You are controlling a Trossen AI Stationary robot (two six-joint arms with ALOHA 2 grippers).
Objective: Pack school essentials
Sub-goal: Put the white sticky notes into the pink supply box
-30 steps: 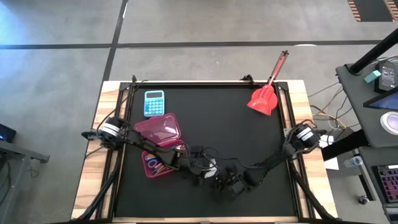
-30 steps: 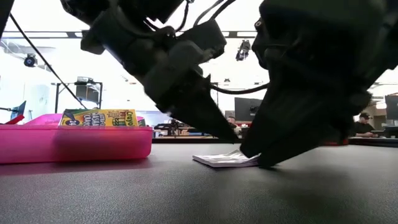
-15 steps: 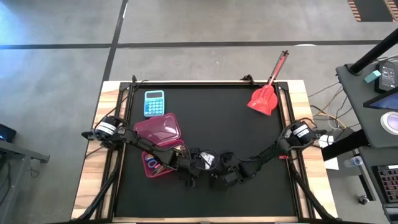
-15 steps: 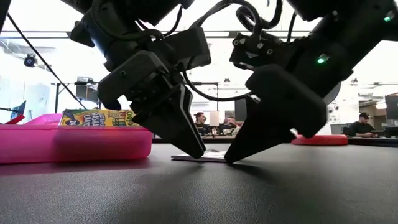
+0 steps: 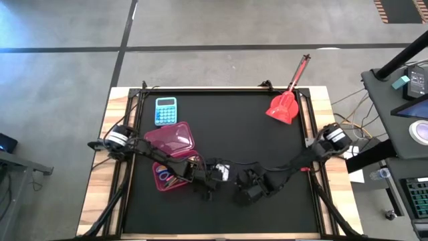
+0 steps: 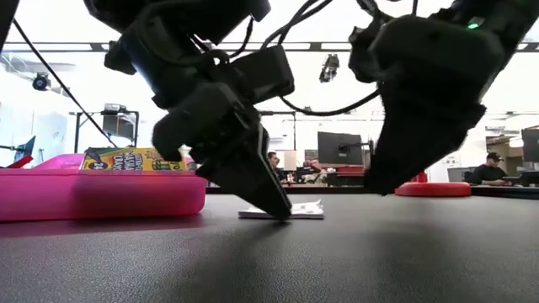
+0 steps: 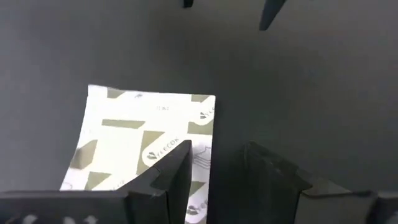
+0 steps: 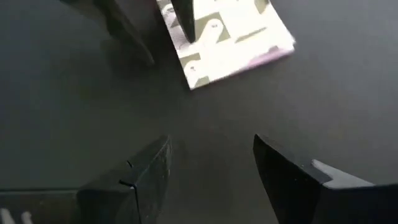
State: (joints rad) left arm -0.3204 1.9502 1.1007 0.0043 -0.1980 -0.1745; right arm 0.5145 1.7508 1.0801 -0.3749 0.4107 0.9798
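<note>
A small flat white packet with olive print (image 6: 296, 210) (image 7: 149, 140) (image 8: 224, 43) lies on the black mat. My left gripper (image 7: 214, 152) (image 6: 280, 206) (image 5: 212, 179) is open and slants down onto it. One finger is over the packet and the other over bare mat beside its edge. My right gripper (image 8: 211, 146) (image 6: 381, 183) (image 5: 247, 191) is open and hangs above the mat to the packet's right, with nothing between its fingers. A crayon box (image 6: 135, 160) stands in the open pink case (image 6: 101, 192) (image 5: 164, 175). My left gripper slants down from the table's left, and one fingertip (image 7: 179, 163) rests on the packet's top face close to one side edge (image 7: 202, 130). The other finger stands on bare mat beside that edge. The packet lies flat on the mat and is not pinched.
The pink case's lid (image 5: 172, 139) lies open behind its base, at the mat's left. A blue calculator (image 5: 166, 110) sits at the far left and a red long-handled scoop (image 5: 284, 104) at the far right. Bare mat (image 5: 247, 134) stretches between them.
My right gripper has lifted off the packet and drawn back up and toward the table's right, tipping as it went. The packet, which both grippers' tips met half a second ago, now lies flat under my left gripper's tip alone.
</note>
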